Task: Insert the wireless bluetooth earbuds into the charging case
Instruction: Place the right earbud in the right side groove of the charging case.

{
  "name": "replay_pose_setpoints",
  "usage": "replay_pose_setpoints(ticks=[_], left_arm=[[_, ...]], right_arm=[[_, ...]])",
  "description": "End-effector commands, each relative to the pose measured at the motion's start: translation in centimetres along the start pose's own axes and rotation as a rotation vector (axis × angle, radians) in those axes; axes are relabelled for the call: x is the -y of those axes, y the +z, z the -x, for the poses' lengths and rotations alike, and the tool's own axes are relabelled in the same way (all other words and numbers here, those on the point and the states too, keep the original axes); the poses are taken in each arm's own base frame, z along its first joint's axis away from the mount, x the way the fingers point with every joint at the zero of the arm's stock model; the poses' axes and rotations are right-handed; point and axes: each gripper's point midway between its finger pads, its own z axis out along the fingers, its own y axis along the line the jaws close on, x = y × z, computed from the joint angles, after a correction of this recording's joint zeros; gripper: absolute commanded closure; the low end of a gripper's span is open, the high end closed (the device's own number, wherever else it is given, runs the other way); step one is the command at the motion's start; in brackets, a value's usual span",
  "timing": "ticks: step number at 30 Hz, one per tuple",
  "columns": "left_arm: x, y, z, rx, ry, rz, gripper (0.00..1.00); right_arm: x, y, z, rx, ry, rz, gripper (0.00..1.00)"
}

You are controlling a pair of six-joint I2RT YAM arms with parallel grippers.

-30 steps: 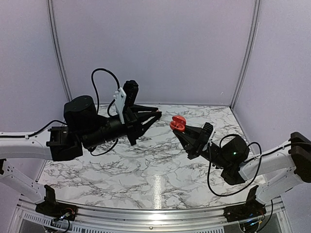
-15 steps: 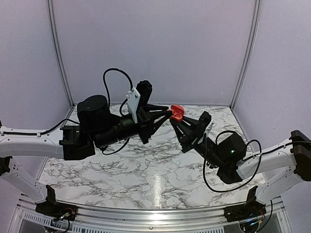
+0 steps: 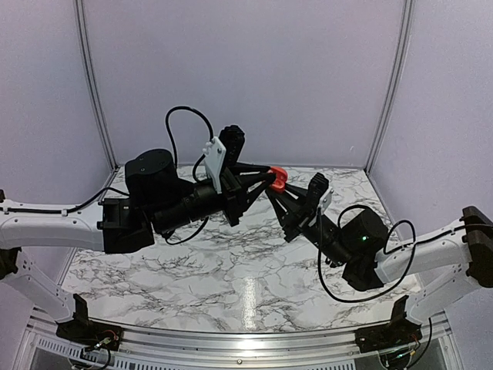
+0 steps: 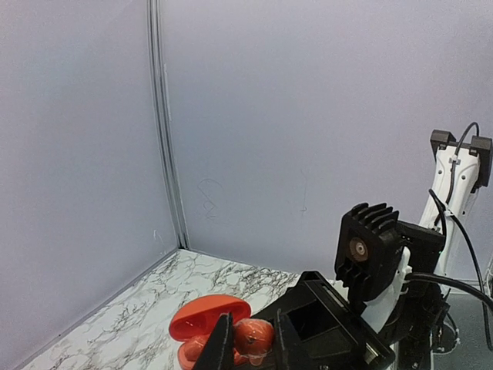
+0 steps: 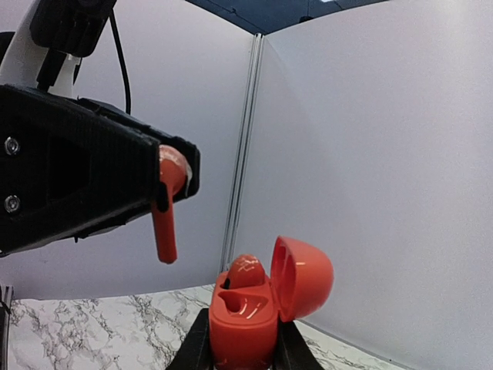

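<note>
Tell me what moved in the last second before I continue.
The left pincer, carrying a red earbud, swung right toward the middle. The right pincer raised the open red case up and slightly left to meet it. They now nearly touch above the table. Unchanged: the right pincer's grip on the case, lid open.

My counter [image 3: 231,270] fills the lower half of the top frame: white marble with dark veins and a bright glare streak [image 3: 249,297] at lower centre. Pale walls [image 3: 246,77] close its back and sides, and a metal rail [image 3: 231,343] lines the bottom edge.
</note>
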Motion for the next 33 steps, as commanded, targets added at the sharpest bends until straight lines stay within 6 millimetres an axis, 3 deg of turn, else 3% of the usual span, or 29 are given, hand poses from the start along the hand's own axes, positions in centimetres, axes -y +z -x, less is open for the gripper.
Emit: replay_pose_setpoints(ticks=[1, 33], left_arm=[[-0.4, 0.3, 2.2, 0.063, 0.016, 0.029, 0.92], [-1.5, 1.0, -0.7, -0.004, 0.041, 0.105, 0.93]], right_arm=[[-0.1, 0.9, 1.8, 0.036, 0.027, -0.008, 1.0], [-0.2, 0.6, 3.0, 0.067, 0.046, -0.018, 1.0]])
